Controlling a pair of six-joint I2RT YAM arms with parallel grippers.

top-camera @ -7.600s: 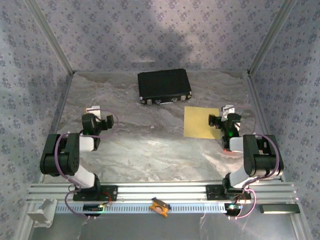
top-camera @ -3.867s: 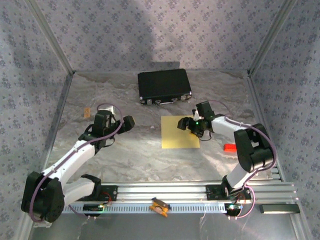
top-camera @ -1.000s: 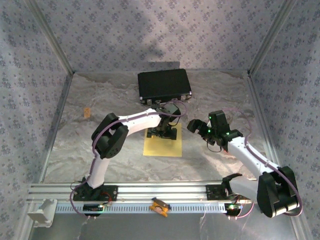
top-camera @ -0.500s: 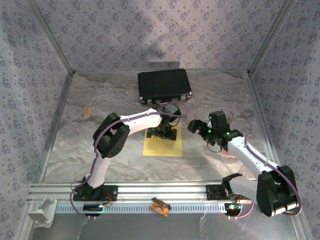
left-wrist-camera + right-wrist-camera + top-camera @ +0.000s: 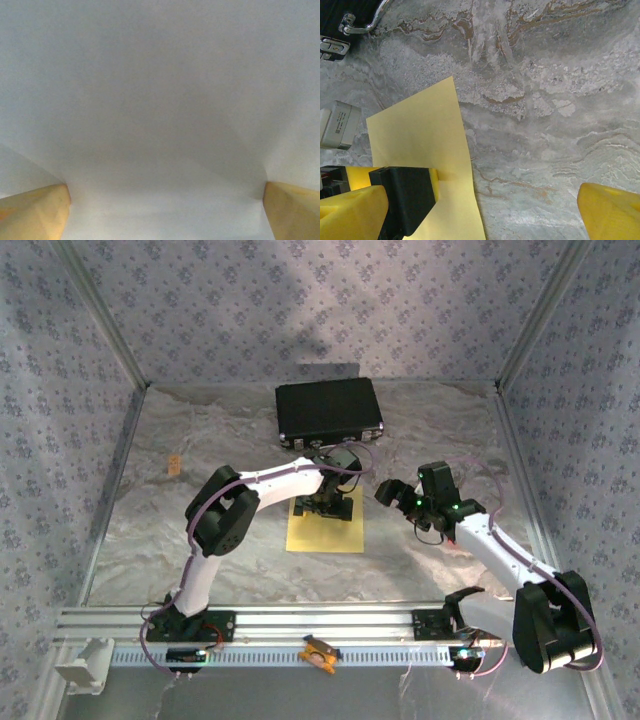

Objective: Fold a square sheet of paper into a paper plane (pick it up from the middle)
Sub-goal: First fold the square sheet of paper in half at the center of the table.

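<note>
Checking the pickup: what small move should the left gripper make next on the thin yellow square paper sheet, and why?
Probably close the left gripper gently to pinch the yellow square paper sheet: its jaws stand open, low over the flat sheet's far half.

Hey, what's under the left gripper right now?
The yellow sheet of paper, flat on the marbled table. The open left gripper covers the sheet's far part, so that patch is hidden.

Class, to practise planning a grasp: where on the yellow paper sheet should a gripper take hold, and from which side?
Probably its middle, from straight above. The sheet lies flat on the table with no lifted edge to slip under, so pressing down and closing there could pinch up a ridge.
</note>
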